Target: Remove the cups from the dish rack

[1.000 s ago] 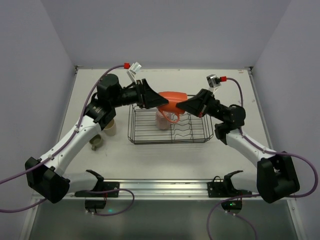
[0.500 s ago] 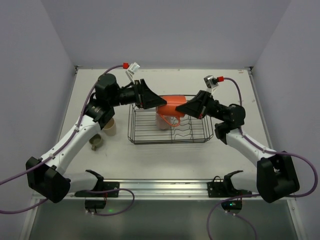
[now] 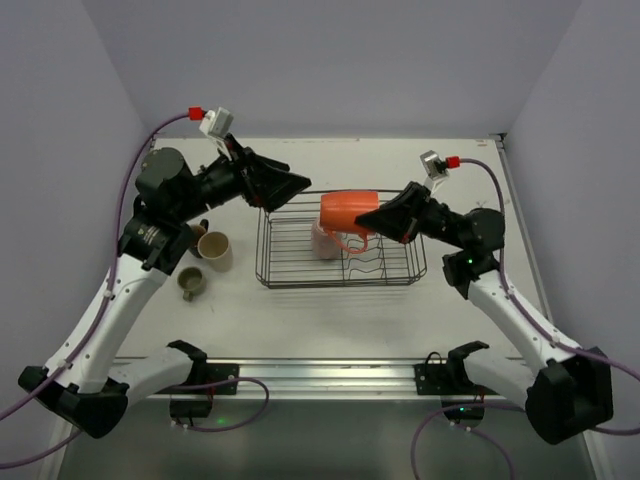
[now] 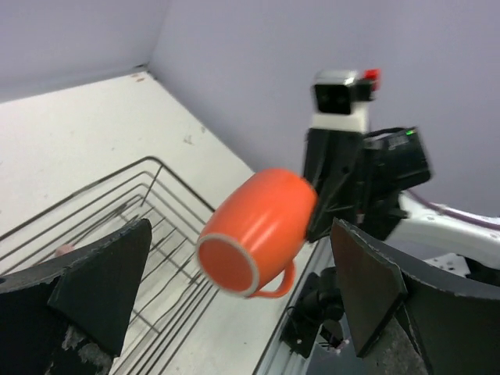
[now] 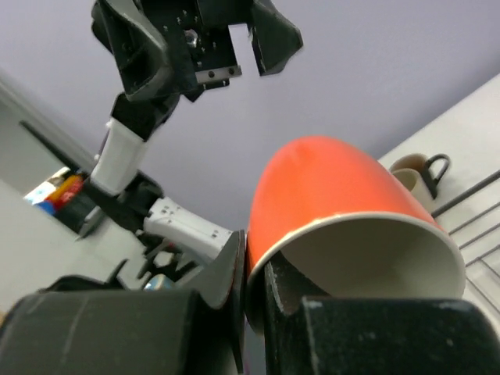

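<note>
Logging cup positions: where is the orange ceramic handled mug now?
In the top view the orange ceramic mug hangs on its side above the black wire dish rack, pinched at its rim by the right gripper.

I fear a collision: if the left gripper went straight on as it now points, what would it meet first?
Probably the orange cup, held by the right gripper; depth is unclear.
</note>
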Motion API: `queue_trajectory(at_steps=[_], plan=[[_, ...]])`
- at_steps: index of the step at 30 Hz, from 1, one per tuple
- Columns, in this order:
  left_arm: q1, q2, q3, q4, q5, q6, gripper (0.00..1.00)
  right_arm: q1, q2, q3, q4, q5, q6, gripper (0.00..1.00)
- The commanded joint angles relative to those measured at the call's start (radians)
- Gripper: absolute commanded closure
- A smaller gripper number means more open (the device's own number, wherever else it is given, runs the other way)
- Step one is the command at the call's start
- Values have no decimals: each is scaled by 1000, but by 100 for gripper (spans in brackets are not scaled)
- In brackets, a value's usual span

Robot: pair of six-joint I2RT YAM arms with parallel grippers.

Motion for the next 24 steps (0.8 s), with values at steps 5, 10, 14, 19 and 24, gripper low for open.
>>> queue_trajectory(at_steps=[5,10,14,19,24], plan=[[-36,86,-23,-265,-299,153,0,-11,-165,311,-949,452,-609,100],[-127,178,-20,-345,-513,216,0,-16,-165,388,-1214,828,-719,100],[-188,231,-28,-359,-652,235,0,-31,-144,405,-1328,1115,-760,100],[-247,290,-24,-374,-752,236,0,-65,-113,388,-1419,1304,-797,100],[-290,375,20,-412,-812,261,0,-117,-94,365,-1475,1419,-802,100]])
